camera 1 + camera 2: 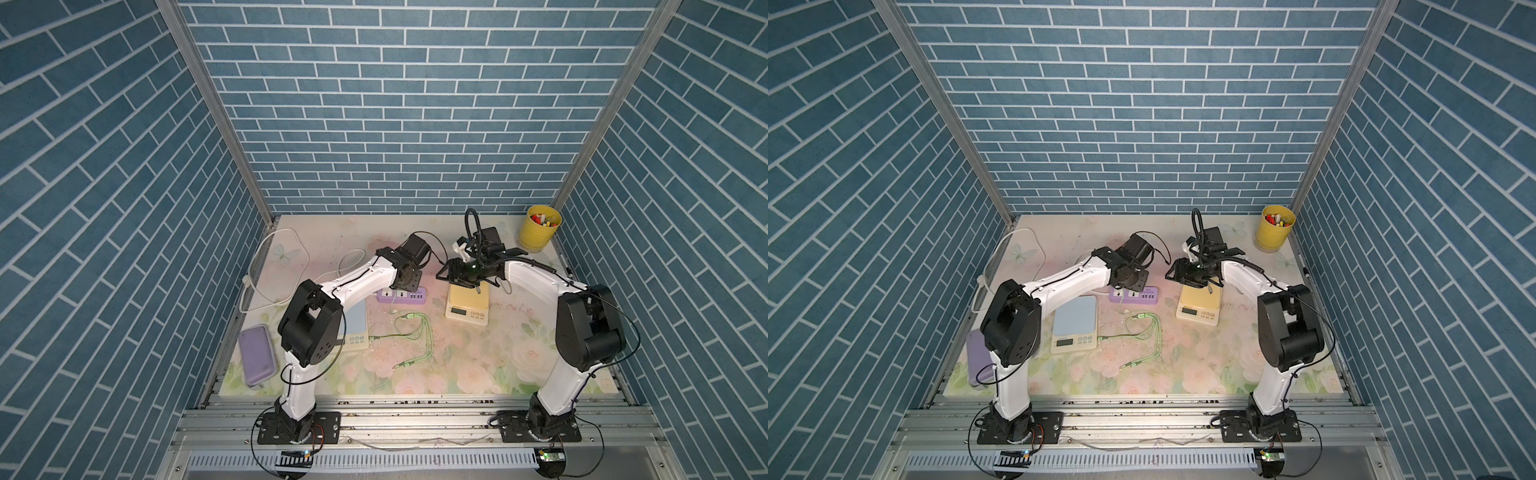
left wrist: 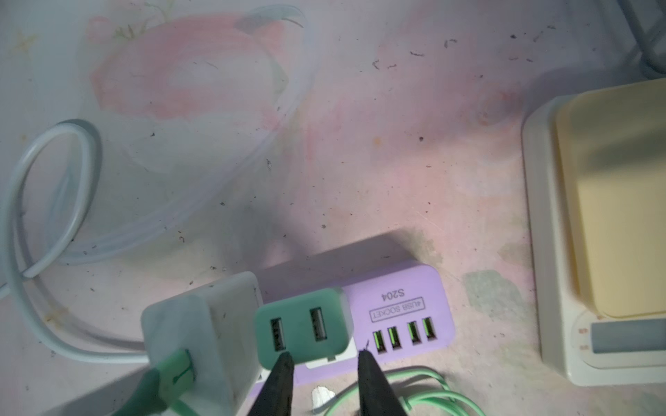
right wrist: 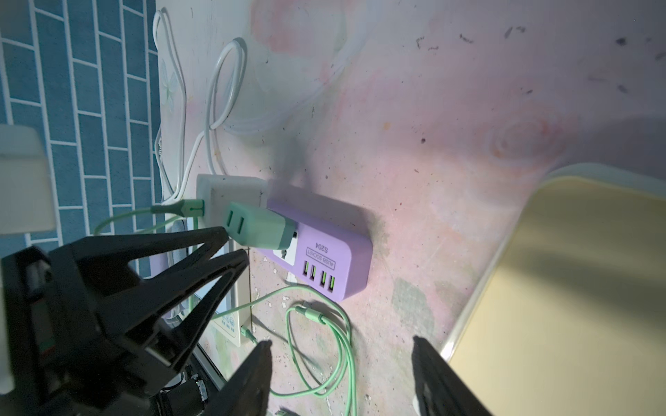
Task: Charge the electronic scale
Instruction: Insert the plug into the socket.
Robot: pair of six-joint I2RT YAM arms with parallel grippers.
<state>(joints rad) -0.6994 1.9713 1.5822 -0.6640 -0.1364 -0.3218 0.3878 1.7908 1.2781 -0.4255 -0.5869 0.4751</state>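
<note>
A purple power strip [image 1: 405, 296] lies mid-table with a white adapter [image 2: 205, 335] and a green two-port adapter [image 2: 302, 327] plugged in. My left gripper [image 2: 325, 356] points down at the green adapter, its jaws narrowed with nothing between them; one fingertip [image 2: 284, 360] meets the adapter's edge. The green cable [image 1: 1142, 332] runs from the white adapter, and one plug sits at the side of the blue-topped scale [image 1: 1075, 324]. The yellow-topped scale [image 1: 467, 307] stands to the right. My right gripper [image 3: 340, 344] hangs open and empty over its left edge.
A yellow cup [image 1: 538, 228] of pens stands at the back right corner. A purple case [image 1: 257, 357] lies at the table's left edge. A white cord [image 1: 270, 266] loops along the back left.
</note>
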